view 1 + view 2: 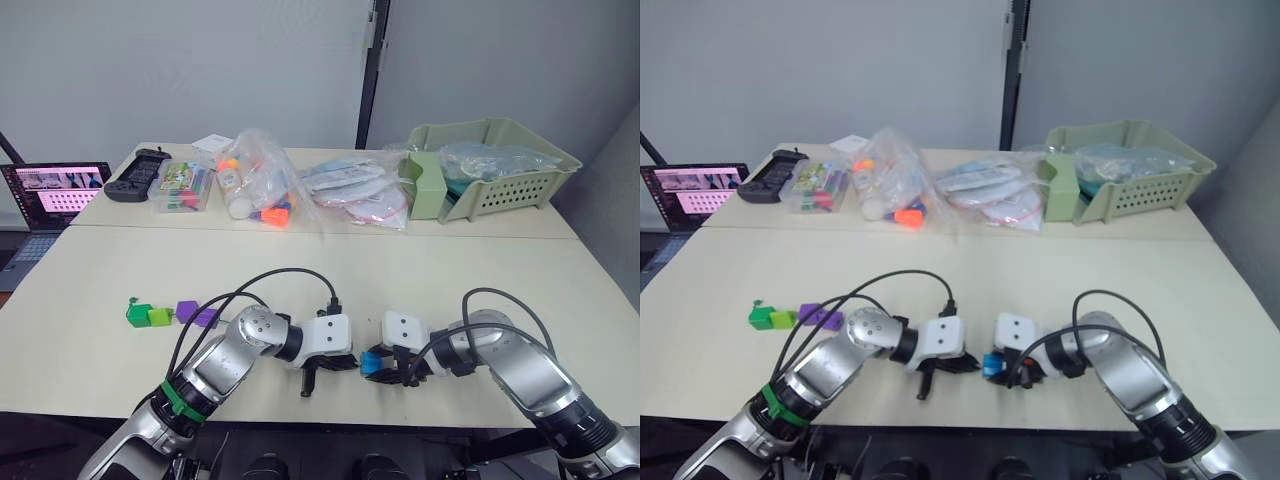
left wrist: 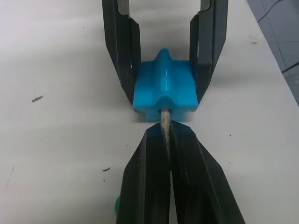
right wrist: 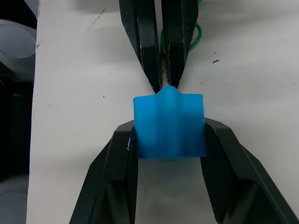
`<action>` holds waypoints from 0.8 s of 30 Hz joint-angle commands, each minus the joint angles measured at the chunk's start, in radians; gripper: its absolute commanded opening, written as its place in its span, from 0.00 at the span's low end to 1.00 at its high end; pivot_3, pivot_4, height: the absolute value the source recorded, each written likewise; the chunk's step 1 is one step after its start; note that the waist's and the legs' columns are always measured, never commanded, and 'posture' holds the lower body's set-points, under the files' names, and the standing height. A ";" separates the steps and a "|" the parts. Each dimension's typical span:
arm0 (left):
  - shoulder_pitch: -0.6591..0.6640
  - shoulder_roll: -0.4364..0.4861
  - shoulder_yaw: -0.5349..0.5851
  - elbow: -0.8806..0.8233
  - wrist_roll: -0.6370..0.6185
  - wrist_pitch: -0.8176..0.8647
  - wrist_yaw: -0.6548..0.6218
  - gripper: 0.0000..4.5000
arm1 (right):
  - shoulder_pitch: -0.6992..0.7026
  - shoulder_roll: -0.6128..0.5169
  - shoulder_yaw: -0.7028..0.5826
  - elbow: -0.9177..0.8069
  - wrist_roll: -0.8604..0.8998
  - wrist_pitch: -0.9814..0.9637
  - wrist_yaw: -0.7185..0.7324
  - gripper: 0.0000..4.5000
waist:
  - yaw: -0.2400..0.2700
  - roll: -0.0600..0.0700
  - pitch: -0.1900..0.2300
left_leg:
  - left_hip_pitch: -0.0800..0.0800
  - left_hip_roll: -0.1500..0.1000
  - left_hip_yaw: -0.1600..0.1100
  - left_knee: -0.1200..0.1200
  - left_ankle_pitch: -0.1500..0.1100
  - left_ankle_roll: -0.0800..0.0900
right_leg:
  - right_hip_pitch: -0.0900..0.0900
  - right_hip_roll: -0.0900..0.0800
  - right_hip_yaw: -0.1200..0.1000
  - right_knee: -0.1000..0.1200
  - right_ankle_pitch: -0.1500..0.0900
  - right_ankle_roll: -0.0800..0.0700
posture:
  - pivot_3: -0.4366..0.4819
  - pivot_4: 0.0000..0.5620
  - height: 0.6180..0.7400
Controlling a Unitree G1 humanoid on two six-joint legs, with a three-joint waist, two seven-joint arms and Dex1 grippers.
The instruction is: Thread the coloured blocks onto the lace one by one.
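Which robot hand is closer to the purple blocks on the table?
Left. The left gripper is nearer the purple blocks; the right gripper, holding the blue block, is farther away.

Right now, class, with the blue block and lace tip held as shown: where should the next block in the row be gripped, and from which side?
Take the purple block at the row's near end, probably from above, with fingers on two opposite flat sides. Its other purple neighbour touches one side, so pinch across the free faces, leaving the hole open for the lace tip.
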 commanded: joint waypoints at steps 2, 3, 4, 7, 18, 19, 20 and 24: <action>-0.026 -0.060 -0.006 -0.008 0.004 -0.022 0.032 0.00 | 0.005 0.005 0.020 -0.014 0.005 0.013 -0.009 0.30 | 0.002 0.000 0.000 | 0.000 0.000 0.000 0.000 0.000 0.000 | 0.000 0.000 0.000 0.000 0.000 0.000 | 0.48 0.27 1.00; -0.023 -0.067 -0.004 -0.004 0.004 -0.025 0.036 0.00 | 0.006 0.006 0.020 -0.015 0.006 0.013 -0.009 0.30 | 0.003 0.000 0.000 | 0.000 0.000 0.000 0.000 0.000 0.000 | 0.001 0.000 0.000 0.000 0.000 0.000 | 0.48 0.27 1.00; -0.019 -0.071 0.000 -0.003 0.004 -0.028 0.038 0.00 | 0.008 0.006 0.020 -0.017 0.006 0.014 -0.011 0.30 | 0.004 0.000 0.000 | 0.001 -0.001 0.000 0.001 0.000 0.000 | 0.002 0.000 0.000 0.000 0.000 0.000 | 0.48 0.27 1.00; -0.009 -0.072 0.020 -0.013 -0.013 -0.023 0.029 0.22 | 0.014 0.004 0.020 -0.019 0.006 0.013 -0.014 0.30 | 0.004 0.000 0.000 | 0.001 -0.001 0.000 0.002 0.000 0.000 | 0.002 -0.001 0.000 0.000 0.000 0.000 | 0.48 0.27 1.00; 0.029 0.091 0.090 -0.027 -0.055 -0.025 -0.060 0.57 | 0.013 -0.005 0.013 -0.003 0.008 0.007 -0.014 0.30 | -0.002 0.000 0.000 | 0.000 0.000 0.000 0.001 0.000 0.000 | 0.000 0.000 0.000 0.000 0.000 0.000 | 0.48 0.27 1.00; 0.035 0.095 0.086 -0.020 -0.049 -0.036 -0.057 0.57 | 0.013 -0.006 0.013 -0.003 0.008 0.007 -0.014 0.30 | -0.002 0.000 0.000 | 0.000 0.000 0.000 0.001 0.000 0.000 | 0.000 0.000 0.000 0.000 0.000 0.000 | 0.48 0.27 1.00; 0.039 0.097 0.082 -0.013 -0.046 -0.043 -0.056 0.57 | 0.012 -0.006 0.013 -0.002 0.008 0.007 -0.013 0.30 | -0.002 0.000 0.000 | 0.000 0.000 0.000 0.001 0.000 0.000 | 0.000 0.000 0.000 0.000 0.000 0.000 | 0.48 0.27 1.00; 0.045 0.081 0.070 0.016 -0.033 -0.053 -0.037 0.57 | 0.011 -0.007 0.011 -0.003 0.009 0.009 -0.011 0.30 | -0.001 0.000 0.000 | 0.000 0.000 0.000 0.001 0.000 0.000 | 0.000 0.000 0.000 0.000 0.000 0.000 | 0.48 0.27 1.00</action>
